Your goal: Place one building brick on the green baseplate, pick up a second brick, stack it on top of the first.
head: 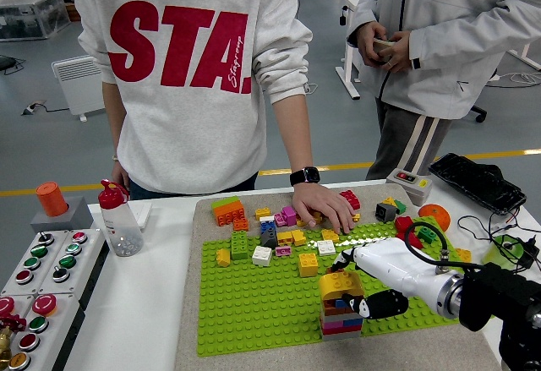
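The green baseplate covers the tabletop's near middle. A person's hand presses loose bricks at its far edge. My right hand wraps the brick stack near the baseplate's near right edge, yellow brick on top.

The robot's right arm has a smooth white shell on the forearm, then a silver metal ring, then a black part near the picture's edge. A thin black cable makes a loop over the white shell. The right hand is black with small white marks. The person at the far side wears a light grey sweatshirt with big red letters and a black watch.
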### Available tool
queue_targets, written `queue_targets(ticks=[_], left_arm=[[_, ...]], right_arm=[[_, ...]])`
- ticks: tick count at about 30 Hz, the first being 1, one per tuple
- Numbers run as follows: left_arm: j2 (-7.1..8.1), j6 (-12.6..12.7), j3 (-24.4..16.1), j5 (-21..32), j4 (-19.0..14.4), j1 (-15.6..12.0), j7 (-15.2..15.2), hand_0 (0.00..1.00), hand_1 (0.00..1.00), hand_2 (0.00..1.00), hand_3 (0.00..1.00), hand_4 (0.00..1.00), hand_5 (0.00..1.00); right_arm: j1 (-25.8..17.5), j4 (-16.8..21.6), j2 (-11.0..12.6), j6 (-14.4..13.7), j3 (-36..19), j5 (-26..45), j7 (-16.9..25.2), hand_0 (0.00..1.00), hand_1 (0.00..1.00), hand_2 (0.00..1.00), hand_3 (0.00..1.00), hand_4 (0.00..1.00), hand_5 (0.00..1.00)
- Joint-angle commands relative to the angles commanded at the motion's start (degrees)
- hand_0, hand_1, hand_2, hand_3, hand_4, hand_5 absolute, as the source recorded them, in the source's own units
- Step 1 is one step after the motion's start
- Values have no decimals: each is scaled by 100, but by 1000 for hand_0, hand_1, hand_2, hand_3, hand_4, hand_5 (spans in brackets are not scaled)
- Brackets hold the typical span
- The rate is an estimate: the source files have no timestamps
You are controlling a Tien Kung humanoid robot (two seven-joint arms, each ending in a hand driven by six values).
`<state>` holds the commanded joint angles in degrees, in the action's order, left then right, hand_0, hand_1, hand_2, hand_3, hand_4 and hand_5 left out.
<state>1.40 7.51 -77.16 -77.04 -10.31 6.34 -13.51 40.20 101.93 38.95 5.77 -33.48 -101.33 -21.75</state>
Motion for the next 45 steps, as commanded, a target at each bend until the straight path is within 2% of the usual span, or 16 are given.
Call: queue_targets(ticks=[16, 27, 33, 34, 45], left_arm=[[3, -5, 0, 8, 0, 16, 3, 664, 688, 689, 576, 291, 998], [6, -10, 3, 9, 0, 26, 2, 663, 689, 689, 576, 291, 998], [7, -11, -2, 6, 0, 27, 6, 663, 689, 689, 576, 291, 998], [7, -11, -3, 5, 0, 27, 6, 662, 689, 689, 576, 290, 998], [6, -16, -10, -8, 0, 31, 0, 662, 688, 689, 576, 291, 998]], right_arm=[[-37, 0, 27, 121, -50, -1, 37, 696, 728, 851, 777, 631, 334], [-60, 0, 51, 38, -102, -62, 94, 700, 736, 863, 805, 664, 334], [-75, 0, 64, 129, -126, 8, 109, 700, 736, 863, 805, 664, 334], [-79, 0, 66, 147, -130, 30, 110, 702, 740, 868, 818, 691, 357], [-97, 0, 78, 163, -164, 137, 158, 717, 746, 873, 835, 707, 371]])
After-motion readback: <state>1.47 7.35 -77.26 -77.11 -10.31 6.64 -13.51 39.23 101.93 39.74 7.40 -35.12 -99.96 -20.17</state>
